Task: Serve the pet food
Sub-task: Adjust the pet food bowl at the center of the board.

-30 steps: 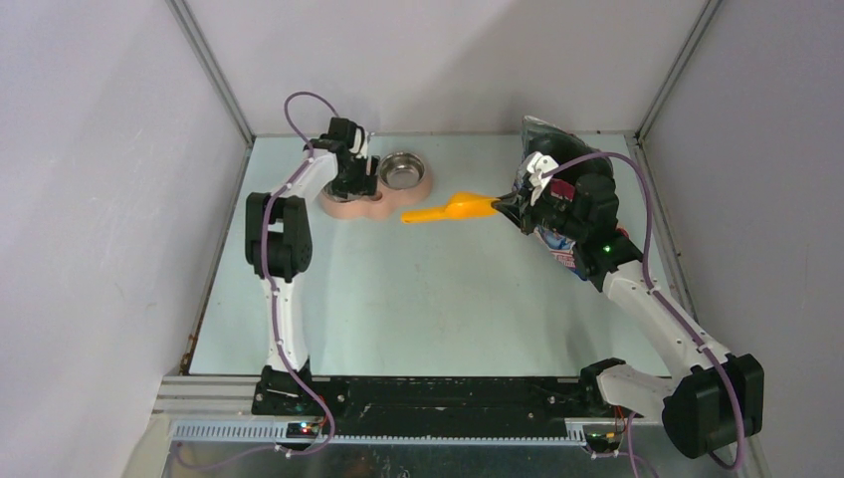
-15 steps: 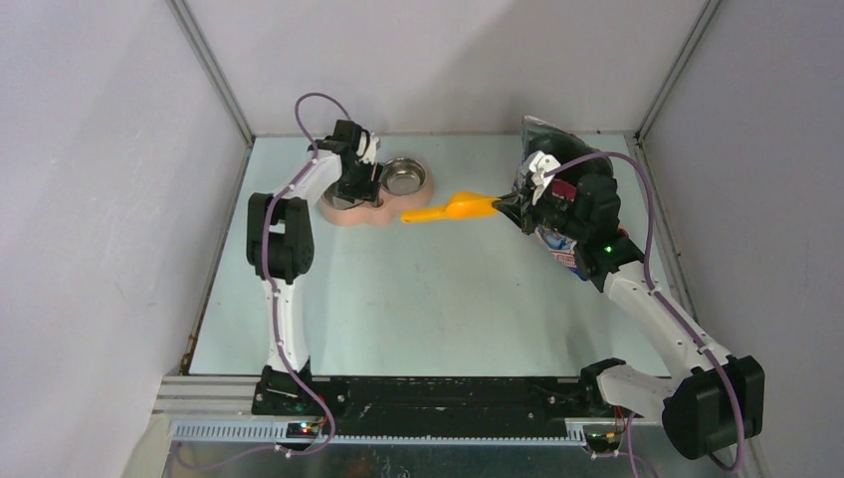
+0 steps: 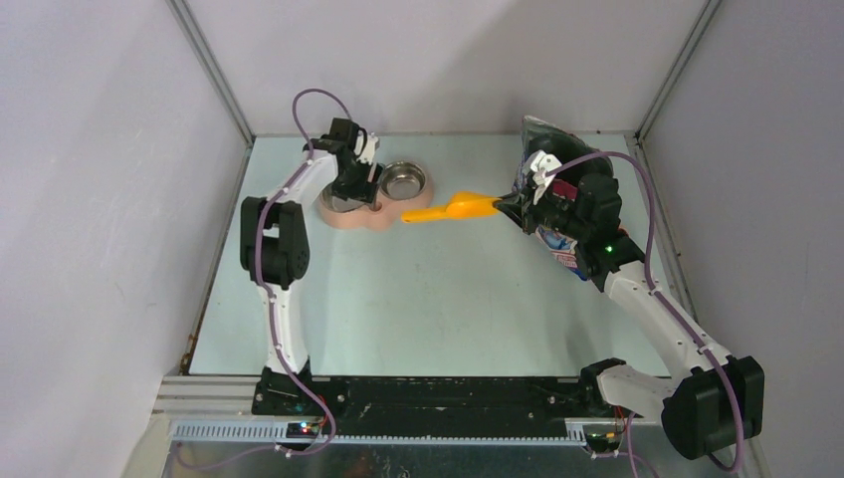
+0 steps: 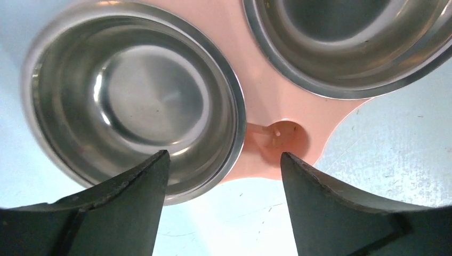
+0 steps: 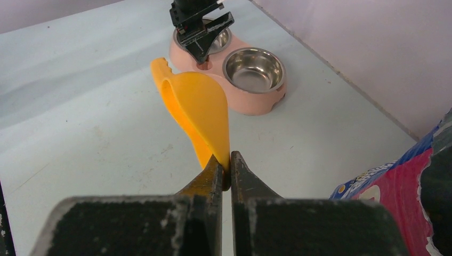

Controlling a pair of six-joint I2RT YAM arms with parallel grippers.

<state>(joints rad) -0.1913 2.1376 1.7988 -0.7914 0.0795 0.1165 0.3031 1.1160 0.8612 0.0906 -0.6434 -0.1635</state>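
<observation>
The pink twin-bowl feeder (image 3: 370, 218) sits at the back left with both steel bowls empty. My left gripper (image 3: 351, 182) hovers open over its near edge. In the left wrist view the left gripper (image 4: 224, 156) spans the left bowl (image 4: 133, 101) rim and the pink notch (image 4: 282, 136), touching nothing. My right gripper (image 3: 501, 206) is shut on the yellow scoop (image 3: 453, 208), held level above the table. The scoop (image 5: 200, 106) looks empty from the right wrist, clamped in that gripper (image 5: 229, 161). The cat food bag (image 3: 545, 134) stands behind the right arm. No kibble shows.
The right steel bowl (image 3: 403, 178) lies uncovered beside the scoop's handle end. The bag's blue and pink corner (image 5: 394, 184) is close to the right gripper's right side. Enclosure walls bound the table at the left, back and right.
My left gripper has shifted slightly toward the near edge of the feeder, uncovering more of the left bowl. The right arm and scoop have stayed still.
</observation>
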